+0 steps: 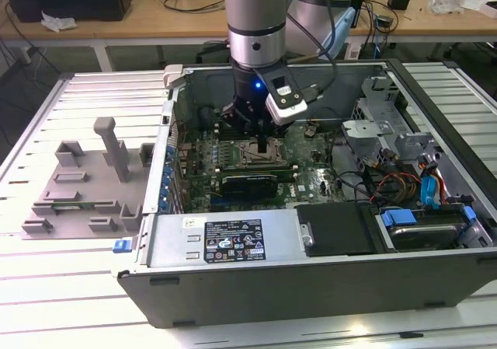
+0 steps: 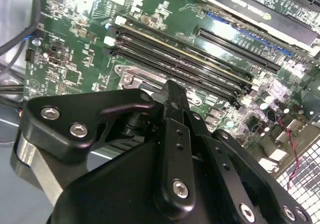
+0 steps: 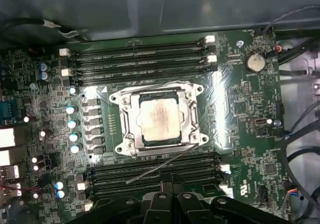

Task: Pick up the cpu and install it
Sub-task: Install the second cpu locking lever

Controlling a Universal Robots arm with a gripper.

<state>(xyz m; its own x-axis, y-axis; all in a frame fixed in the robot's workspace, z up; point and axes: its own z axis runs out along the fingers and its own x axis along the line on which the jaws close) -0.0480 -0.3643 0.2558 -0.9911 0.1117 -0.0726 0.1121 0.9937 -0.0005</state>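
The gripper [image 1: 264, 148] is hanging inside the open computer case [image 1: 435, 92], directly above the motherboard [image 1: 307, 151]. In the first wrist view, the cpu [image 3: 158, 117] is lying flat inside the metal frame of the cpu socket [image 3: 159, 120], with its silver top facing up. The socket is sitting between 2 banks of memory slots [image 3: 140, 57], and a thin retention lever [image 3: 160, 166] is slanting across the bank nearer the gripper body [image 3: 185, 209]. The cpu is slightly rectangular, with its long axis running up and down in the first wrist view; its edges are running parallel to the socket frame. Relative to the gripper, the cpu is lying just beyond the fingertips, close under the tool. The fingers [image 2: 172, 134] are appearing drawn together and are gripping nothing visible. The grey plastic tray [image 1: 81, 190] is sitting outside the case, toward the exterior view's left.
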